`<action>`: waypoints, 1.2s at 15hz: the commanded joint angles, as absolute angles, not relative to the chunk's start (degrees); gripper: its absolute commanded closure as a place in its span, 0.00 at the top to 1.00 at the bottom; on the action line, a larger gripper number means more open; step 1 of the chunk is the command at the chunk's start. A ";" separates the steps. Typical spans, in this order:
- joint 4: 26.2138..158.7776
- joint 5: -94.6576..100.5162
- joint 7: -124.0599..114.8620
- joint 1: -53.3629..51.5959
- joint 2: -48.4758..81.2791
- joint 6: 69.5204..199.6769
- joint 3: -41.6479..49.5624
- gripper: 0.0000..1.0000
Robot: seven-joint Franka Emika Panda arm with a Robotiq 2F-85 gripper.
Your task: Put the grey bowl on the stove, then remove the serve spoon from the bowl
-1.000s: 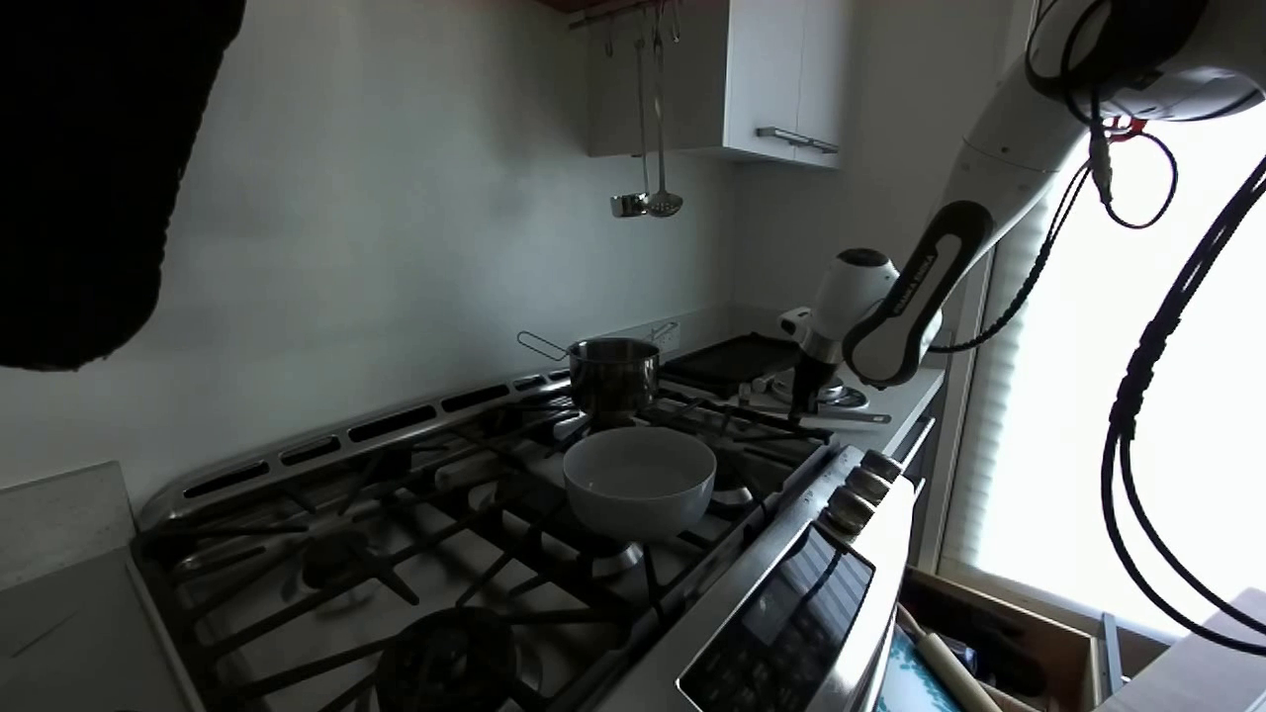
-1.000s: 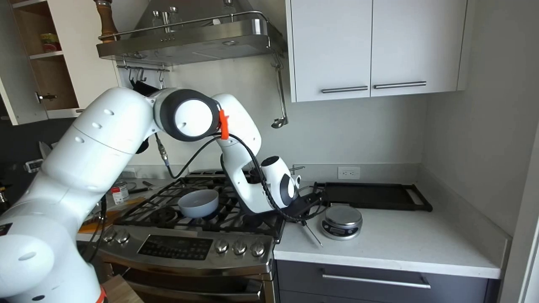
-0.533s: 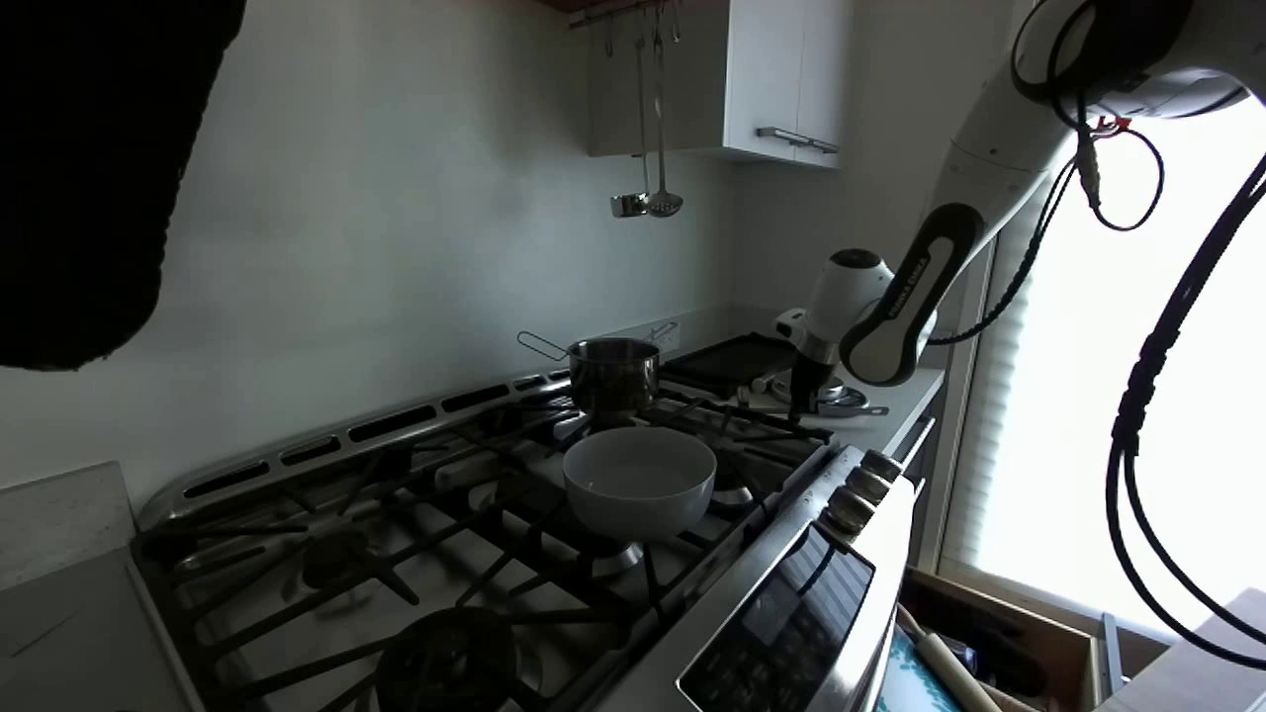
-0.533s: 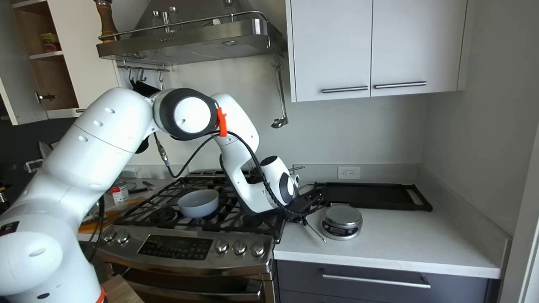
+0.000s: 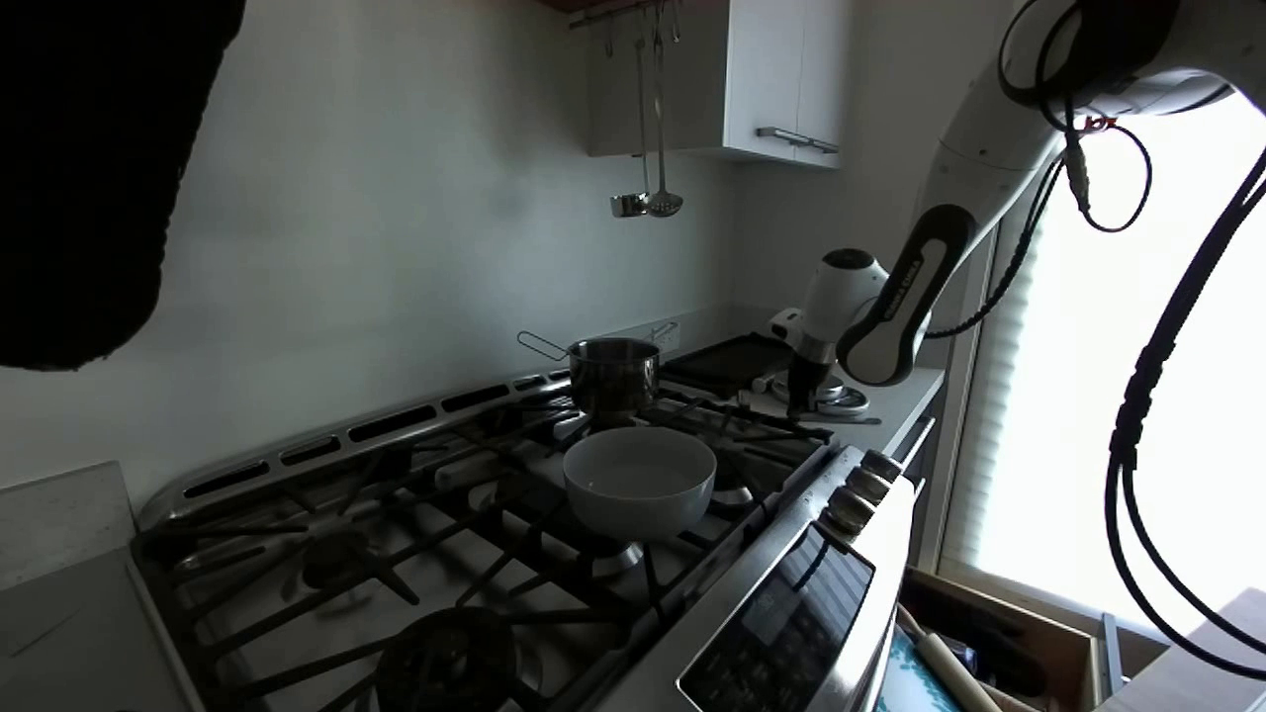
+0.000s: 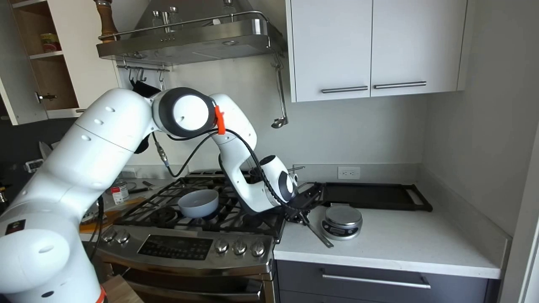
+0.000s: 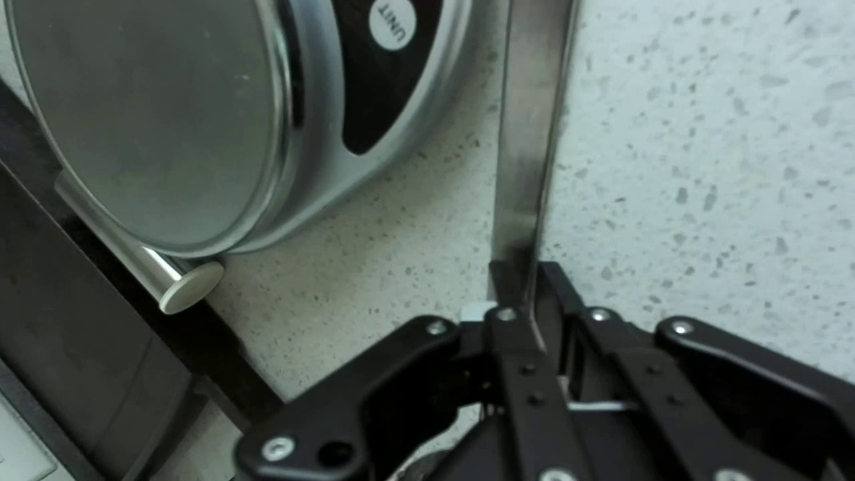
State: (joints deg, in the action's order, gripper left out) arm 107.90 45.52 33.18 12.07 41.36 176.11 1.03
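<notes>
Grey bowl [image 6: 196,209], smooth, round and pale inside, sits upright on the stove's [image 6: 181,261] black iron grates [image 5: 381,569], near a shiny steel pot [image 5: 613,378]. Over the speckled surface [image 7: 701,167], the hand [image 7: 524,274] has a flat steel handle [image 7: 531,133] between its slightly parted jaws; whether they pinch it, I cannot tell. Just beside is a round metal scale [image 7: 153,120]. White cupboards [image 6: 332,46] and plain walls [image 5: 366,198] surround. Counted: one bowl, one pot, one scale, five knobs [image 6: 239,247], two hanging steel utensils [image 5: 664,205].

The white arm [image 6: 105,134] has black cables [image 6: 257,165] and orange trim [image 6: 219,120].
</notes>
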 commanded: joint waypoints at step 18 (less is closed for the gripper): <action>117.32 4.61 48.10 19.47 13.29 138.19 -9.24 1.00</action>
